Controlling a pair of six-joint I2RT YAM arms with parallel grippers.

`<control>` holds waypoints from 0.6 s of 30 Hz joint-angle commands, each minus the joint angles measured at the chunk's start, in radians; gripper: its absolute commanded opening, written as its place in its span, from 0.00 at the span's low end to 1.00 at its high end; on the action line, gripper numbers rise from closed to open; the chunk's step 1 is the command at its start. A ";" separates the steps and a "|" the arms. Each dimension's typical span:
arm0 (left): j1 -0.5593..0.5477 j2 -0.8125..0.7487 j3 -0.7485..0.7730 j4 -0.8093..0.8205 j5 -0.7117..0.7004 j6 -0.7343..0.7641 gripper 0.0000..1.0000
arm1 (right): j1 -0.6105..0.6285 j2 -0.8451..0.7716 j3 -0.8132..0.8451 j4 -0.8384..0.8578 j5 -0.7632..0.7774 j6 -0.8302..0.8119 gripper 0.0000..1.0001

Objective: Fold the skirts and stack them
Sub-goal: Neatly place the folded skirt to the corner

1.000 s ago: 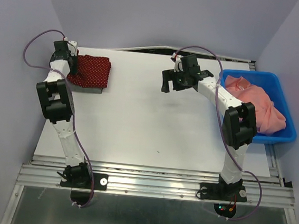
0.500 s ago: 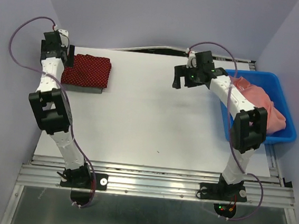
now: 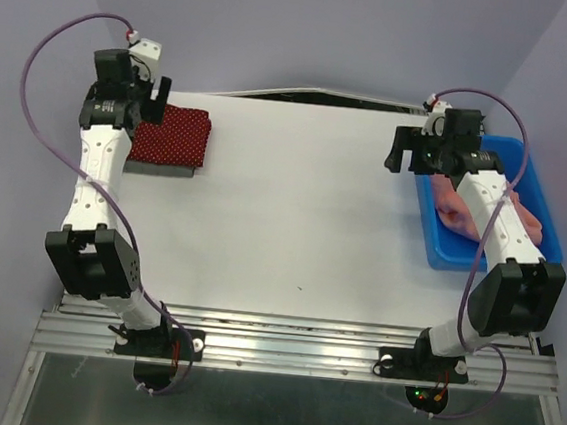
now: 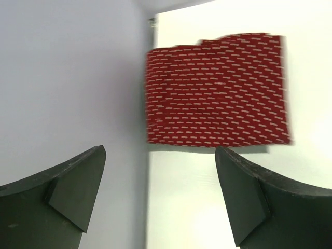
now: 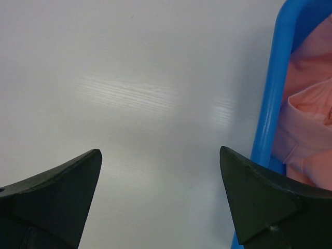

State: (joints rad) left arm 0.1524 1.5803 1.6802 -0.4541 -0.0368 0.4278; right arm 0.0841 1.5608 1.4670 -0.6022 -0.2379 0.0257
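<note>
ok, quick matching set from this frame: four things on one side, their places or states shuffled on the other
1 red polka-dot skirt
2 blue bin
3 pink garment
4 right gripper

A lying in the bin
B open, beside the bin's left rim
C folded, far-left corner of the table
D at the table's right edge

Pairs: 1-C, 2-D, 3-A, 4-B
</note>
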 commanded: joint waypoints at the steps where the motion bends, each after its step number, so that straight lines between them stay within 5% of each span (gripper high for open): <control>1: -0.141 -0.129 -0.085 -0.006 0.083 -0.056 0.99 | -0.009 -0.090 -0.085 -0.001 -0.044 -0.015 1.00; 9: -0.338 -0.307 -0.475 0.155 0.238 -0.198 0.98 | -0.009 -0.272 -0.356 0.010 -0.215 -0.061 1.00; 18: -0.390 -0.488 -0.732 0.195 0.284 -0.192 0.98 | -0.009 -0.361 -0.494 0.036 -0.244 -0.053 1.00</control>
State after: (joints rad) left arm -0.2157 1.1915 1.0084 -0.3317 0.2073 0.2493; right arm 0.0788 1.2388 0.9787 -0.6064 -0.4473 -0.0147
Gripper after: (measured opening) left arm 0.985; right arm 0.999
